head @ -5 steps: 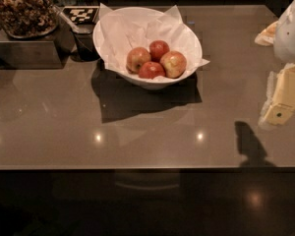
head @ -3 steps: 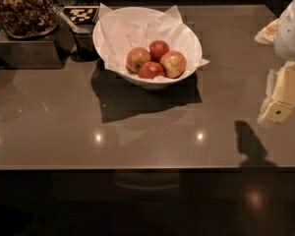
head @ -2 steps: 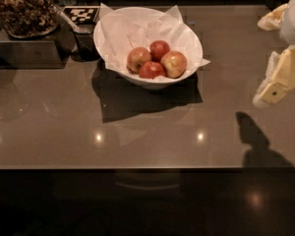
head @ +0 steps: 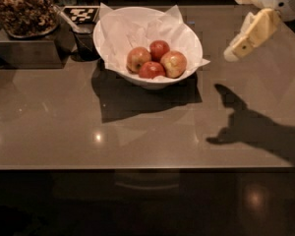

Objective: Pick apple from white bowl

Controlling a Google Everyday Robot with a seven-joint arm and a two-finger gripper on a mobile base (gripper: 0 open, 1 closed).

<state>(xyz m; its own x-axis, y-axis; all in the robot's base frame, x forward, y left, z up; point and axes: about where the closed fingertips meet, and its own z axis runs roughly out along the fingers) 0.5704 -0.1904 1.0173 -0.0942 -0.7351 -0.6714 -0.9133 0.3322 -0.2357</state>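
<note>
The white bowl (head: 187, 36), lined with crumpled white paper, stands at the back middle of the brown table. Several apples lie in it. The apple (head: 173, 64), pinkish-red with a pale yellow-green patch, is the rightmost one. Two smaller deep-red apples (head: 159, 49) and a red-and-yellow one (head: 138, 59) lie beside it. My gripper (head: 232, 27) hangs above the table to the right of the bowl, apart from it. Its cream fingers (head: 250, 35) stand apart and hold nothing. Its shadow falls on the table below it.
A clear container of brown nuts (head: 22, 9) sits on a metal box (head: 24, 50) at the back left. A black-and-white checkered tag (head: 81, 14) and a dark holder (head: 86, 45) stand between the box and the bowl. The table's front edge (head: 137, 168) runs across the lower view.
My gripper has risen and moved a little left, toward the bowl's side. Its shadow has shifted with it. The bowl and apples have not moved.
</note>
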